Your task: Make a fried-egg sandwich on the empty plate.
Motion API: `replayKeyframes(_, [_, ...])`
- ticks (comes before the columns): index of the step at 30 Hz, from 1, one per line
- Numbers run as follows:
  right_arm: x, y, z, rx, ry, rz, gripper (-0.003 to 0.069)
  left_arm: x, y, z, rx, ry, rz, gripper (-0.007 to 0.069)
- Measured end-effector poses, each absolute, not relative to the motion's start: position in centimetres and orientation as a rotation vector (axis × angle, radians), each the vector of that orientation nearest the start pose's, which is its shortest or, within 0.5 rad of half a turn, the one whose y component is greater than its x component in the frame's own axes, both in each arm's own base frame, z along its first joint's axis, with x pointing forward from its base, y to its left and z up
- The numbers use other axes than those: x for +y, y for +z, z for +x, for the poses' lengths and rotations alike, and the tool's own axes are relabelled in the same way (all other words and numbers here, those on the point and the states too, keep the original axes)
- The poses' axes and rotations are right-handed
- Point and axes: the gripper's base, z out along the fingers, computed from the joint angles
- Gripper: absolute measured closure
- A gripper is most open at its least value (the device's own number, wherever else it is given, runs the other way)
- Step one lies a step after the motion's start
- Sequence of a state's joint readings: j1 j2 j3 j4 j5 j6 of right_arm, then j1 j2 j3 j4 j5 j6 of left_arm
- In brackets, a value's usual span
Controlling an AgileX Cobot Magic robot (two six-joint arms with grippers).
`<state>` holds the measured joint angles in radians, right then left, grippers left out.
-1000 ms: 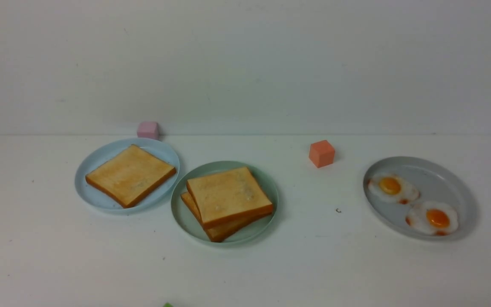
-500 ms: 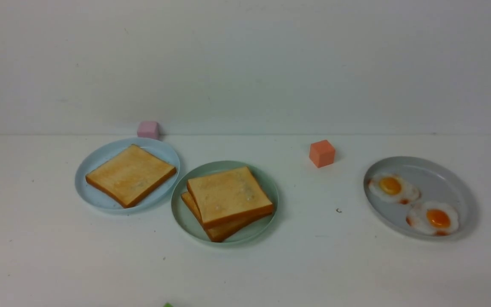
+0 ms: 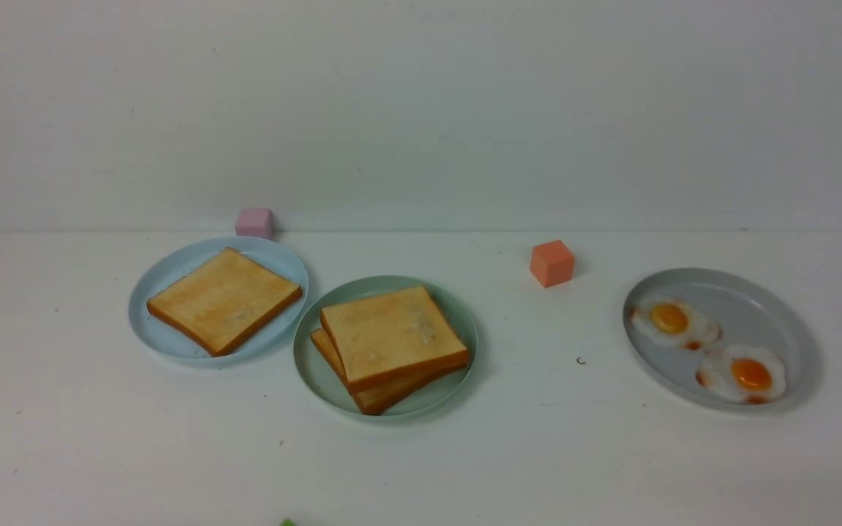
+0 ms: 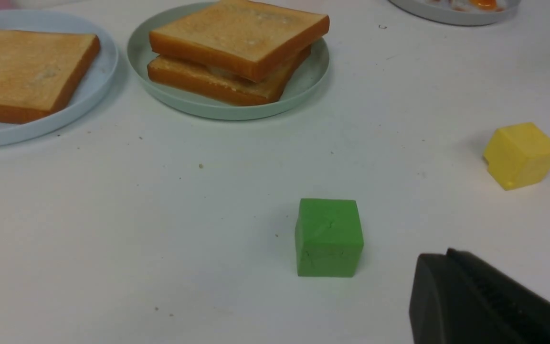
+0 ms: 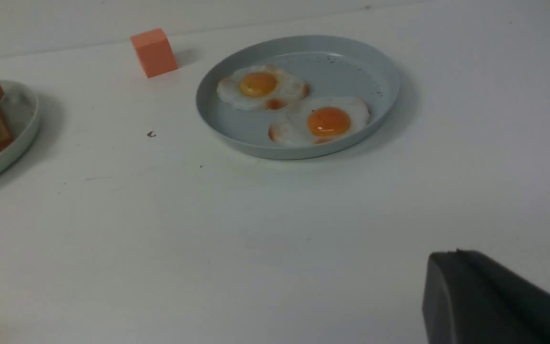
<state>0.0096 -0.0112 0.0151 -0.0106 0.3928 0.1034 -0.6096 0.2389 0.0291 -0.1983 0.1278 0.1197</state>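
On the white counter (image 3: 421, 467) the mint plate (image 3: 316, 372) sits near the middle, and the sandwich (image 3: 389, 346) lies on it: two toast slices stacked, the upper one turned a little off the lower. In the left wrist view a pale sliver shows between the slices, but whether it is an egg cannot be told.

At the mint plate's 10 o'clock, just beside it, a blue plate (image 3: 154, 332) carries a single toast slice (image 3: 224, 300). A pink cube (image 3: 254, 222) stands at that plate's 1 o'clock, by its rim.

Well apart, at the mint plate's 3 o'clock, a grey plate (image 3: 772, 307) holds two fried eggs (image 3: 710, 349) side by side. An orange cube (image 3: 552, 263) stands between the mint and grey plates, farther back.

Nearer the robot are a green cube (image 4: 329, 237) and a yellow cube (image 4: 521, 155).

The left claw (image 4: 485, 301) and right claw (image 5: 494, 301) each show only as a dark edge in their wrist views; both are closed and hold nothing, clear of the plates.
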Motion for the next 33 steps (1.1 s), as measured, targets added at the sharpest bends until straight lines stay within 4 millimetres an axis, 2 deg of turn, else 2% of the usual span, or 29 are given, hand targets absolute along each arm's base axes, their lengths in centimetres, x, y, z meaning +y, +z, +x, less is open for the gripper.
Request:
replayKeyframes(29, [0.2, 17.3, 5.2, 1.879, 0.079, 0.047, 0.0638, -4.3, 17.7, 5.8, 1.818, -0.479, 0.523, 0.0621])
replayKeyframes(33, [0.2, 17.3, 5.2, 1.879, 0.079, 0.047, 0.0637, -3.3, 18.6, 6.1, 1.724, -0.412, 0.373, 0.0621])
